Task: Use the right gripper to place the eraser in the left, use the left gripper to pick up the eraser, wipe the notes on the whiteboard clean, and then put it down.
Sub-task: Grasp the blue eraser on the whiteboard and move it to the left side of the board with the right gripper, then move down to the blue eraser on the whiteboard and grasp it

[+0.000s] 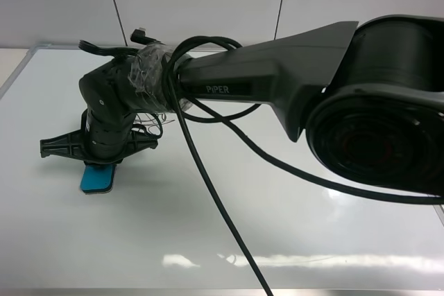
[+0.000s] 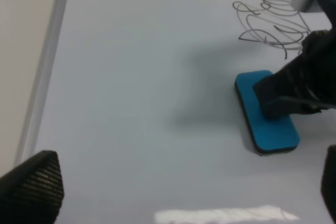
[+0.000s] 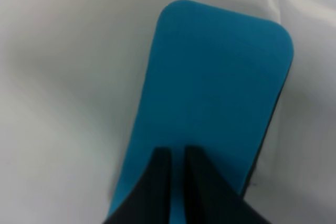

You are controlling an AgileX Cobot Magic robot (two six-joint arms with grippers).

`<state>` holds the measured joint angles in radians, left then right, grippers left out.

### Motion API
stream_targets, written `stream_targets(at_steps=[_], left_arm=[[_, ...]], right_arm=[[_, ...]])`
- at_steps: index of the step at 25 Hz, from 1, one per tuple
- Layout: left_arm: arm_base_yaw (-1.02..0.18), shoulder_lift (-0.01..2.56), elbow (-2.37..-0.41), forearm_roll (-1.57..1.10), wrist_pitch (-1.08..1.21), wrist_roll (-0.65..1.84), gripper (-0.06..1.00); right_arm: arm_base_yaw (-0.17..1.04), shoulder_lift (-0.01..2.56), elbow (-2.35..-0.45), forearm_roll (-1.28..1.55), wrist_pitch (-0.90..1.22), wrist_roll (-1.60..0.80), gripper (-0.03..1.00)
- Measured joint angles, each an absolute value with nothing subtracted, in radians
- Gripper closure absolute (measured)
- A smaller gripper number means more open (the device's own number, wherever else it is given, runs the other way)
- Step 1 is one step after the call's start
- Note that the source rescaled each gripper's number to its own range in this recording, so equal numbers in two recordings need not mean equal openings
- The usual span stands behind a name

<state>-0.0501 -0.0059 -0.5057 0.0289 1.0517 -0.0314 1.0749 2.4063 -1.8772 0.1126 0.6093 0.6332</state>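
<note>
Right fingers almost closed atop blue eraser on whiteboard; left fingers spread, empty

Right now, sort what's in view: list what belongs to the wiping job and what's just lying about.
Job: eraser, notes, whiteboard, right gripper, left gripper.

Not part of it: black cable hanging off the right arm, tape wrap at its wrist.
</note>
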Motion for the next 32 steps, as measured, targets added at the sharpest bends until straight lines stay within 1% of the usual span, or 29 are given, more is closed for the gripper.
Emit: stream_targets(at_steps=[3,4,6,8,9,11,12,15,25,29,32], left_arm=[[-0.05,-0.006,-0.506,0.029,1.052,-0.031,-0.06],[-0.05,-0.006,-0.506,0.029,1.052,-0.031,-0.06],[-0.05,-0.006,-0.506,0.029,1.052,-0.031,-0.06],[-0.05,-0.006,-0.506,0.029,1.052,-0.031,-0.06],[-0.05,-0.006,-0.506,0.029,1.052,-0.031,-0.06],[-0.05,-0.006,-0.506,0.029,1.052,-0.031,-0.06],[-0.05,-0.006,-0.506,0.03,1.052,-0.031,-0.06],[-0.05,-0.006,-0.506,0.03,1.052,-0.031,-0.06],[-0.05,-0.006,-0.506,0.03,1.052,-0.031,-0.06],[-0.05,-0.006,-0.506,0.03,1.052,-0.031,-0.06],[-0.05,-0.006,-0.506,0.03,1.052,-0.031,-0.06]], right_arm=[[1.077,2.398,-1.877,0.099,0.61,0.655,0.76],[1.077,2.396,-1.877,0.09,0.61,0.659,0.69],[1.077,2.388,-1.876,0.066,0.61,0.659,0.5],[1.077,2.377,-1.874,0.04,0.612,0.641,0.23],[1.077,2.374,-1.874,0.035,0.612,0.616,0.13],[1.077,2.365,-1.869,0.043,0.608,0.557,0.03],[1.077,2.362,-1.865,0.054,0.604,0.538,0.0],[1.077,2.353,-1.865,0.084,0.573,0.509,-0.02],[1.077,2.341,-1.865,0.089,0.561,0.5,-0.03],[1.076,2.318,-1.865,0.032,0.617,0.5,-0.03],[1.063,2.276,-1.865,-0.047,0.698,0.501,-0.03]])
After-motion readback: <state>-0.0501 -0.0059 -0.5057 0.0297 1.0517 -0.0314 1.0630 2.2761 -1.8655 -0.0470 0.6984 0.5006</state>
